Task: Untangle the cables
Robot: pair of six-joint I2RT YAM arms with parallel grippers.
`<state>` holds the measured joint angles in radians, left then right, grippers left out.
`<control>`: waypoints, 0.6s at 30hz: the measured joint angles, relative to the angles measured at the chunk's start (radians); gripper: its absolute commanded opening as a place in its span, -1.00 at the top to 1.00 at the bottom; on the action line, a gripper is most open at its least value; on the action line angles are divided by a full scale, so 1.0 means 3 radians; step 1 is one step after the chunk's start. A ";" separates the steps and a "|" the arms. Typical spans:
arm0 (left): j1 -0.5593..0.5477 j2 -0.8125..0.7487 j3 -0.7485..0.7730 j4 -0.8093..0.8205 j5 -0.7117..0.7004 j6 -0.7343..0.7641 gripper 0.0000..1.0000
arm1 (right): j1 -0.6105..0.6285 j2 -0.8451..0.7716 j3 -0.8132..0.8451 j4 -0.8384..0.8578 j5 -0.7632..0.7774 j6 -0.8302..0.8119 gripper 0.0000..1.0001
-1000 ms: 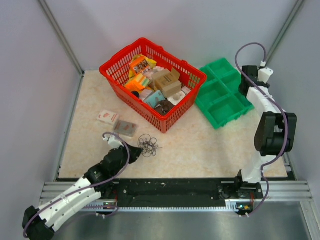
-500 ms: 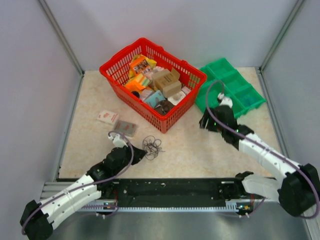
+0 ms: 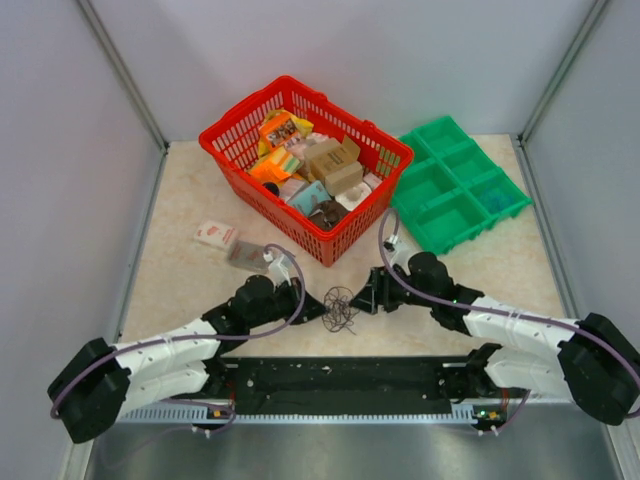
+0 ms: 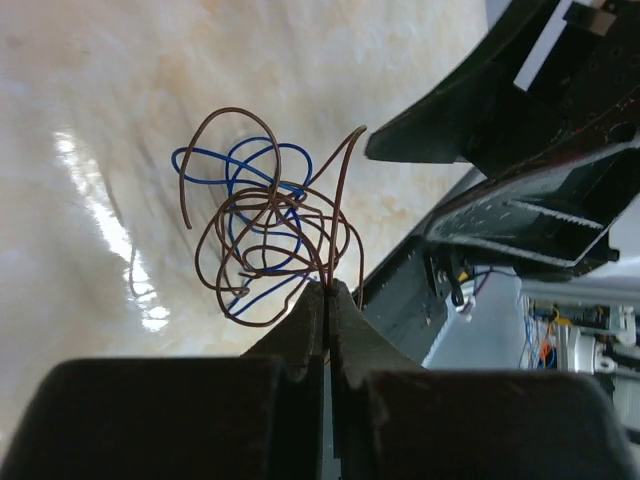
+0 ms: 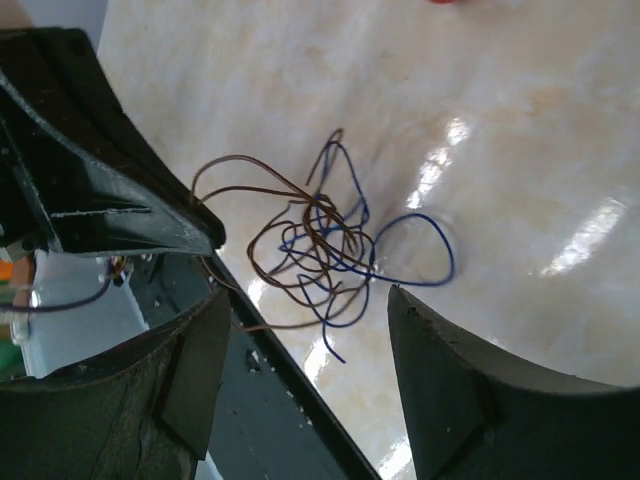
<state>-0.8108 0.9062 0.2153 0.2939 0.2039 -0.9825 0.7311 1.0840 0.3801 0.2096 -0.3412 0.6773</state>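
The cables (image 3: pixel 340 306) are a small tangle of thin brown and blue wires near the table's front edge. In the left wrist view the cables (image 4: pixel 262 232) loop just beyond my left gripper (image 4: pixel 328 290), which is shut on a brown wire of the tangle. From above, the left gripper (image 3: pixel 318 309) sits at the tangle's left side. My right gripper (image 3: pixel 366 297) is open at the tangle's right side. In the right wrist view the cables (image 5: pixel 320 240) lie just ahead of the right gripper (image 5: pixel 310 300), between its spread fingers.
A red basket (image 3: pixel 388 151) full of small boxes stands behind. A green compartment tray (image 3: pixel 444 222) is at the right rear. Two small packets (image 3: pixel 216 235) lie on the left. The black front rail (image 3: pixel 340 375) runs just below the tangle.
The right arm has swung down from the tray to the tangle's right side. The left gripper has moved right, and the tangle has shifted right and nearer the front edge with it.
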 measured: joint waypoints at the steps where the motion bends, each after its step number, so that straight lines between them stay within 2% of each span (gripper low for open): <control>1: -0.0020 0.0102 0.0041 0.0060 0.0067 0.0022 1.00 | 0.0071 0.0029 0.0003 0.0052 -0.0028 -0.0046 -0.27; 7: -0.0167 0.0395 0.0168 0.0254 0.0327 0.0094 1.00 | 0.0174 0.0053 0.0028 0.0034 -0.0003 -0.0395 -0.25; 10: -0.0202 0.0467 0.0229 0.0278 0.0418 0.0146 1.00 | 0.0175 0.0053 0.0097 -0.0074 0.0032 -0.0573 -0.17; 16: -0.0230 0.0568 0.0341 0.0355 0.0534 0.0219 1.00 | 0.0175 0.0053 0.0156 -0.0197 0.0097 -0.0776 0.34; 18: -0.0230 0.0580 0.0352 0.0357 0.0553 0.0230 1.00 | 0.0175 0.0053 0.0156 -0.0207 0.0086 -0.0790 0.62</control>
<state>-0.8799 1.0801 0.3210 0.4011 0.3698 -0.9134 0.7837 1.1000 0.4271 0.1474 -0.3153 0.4404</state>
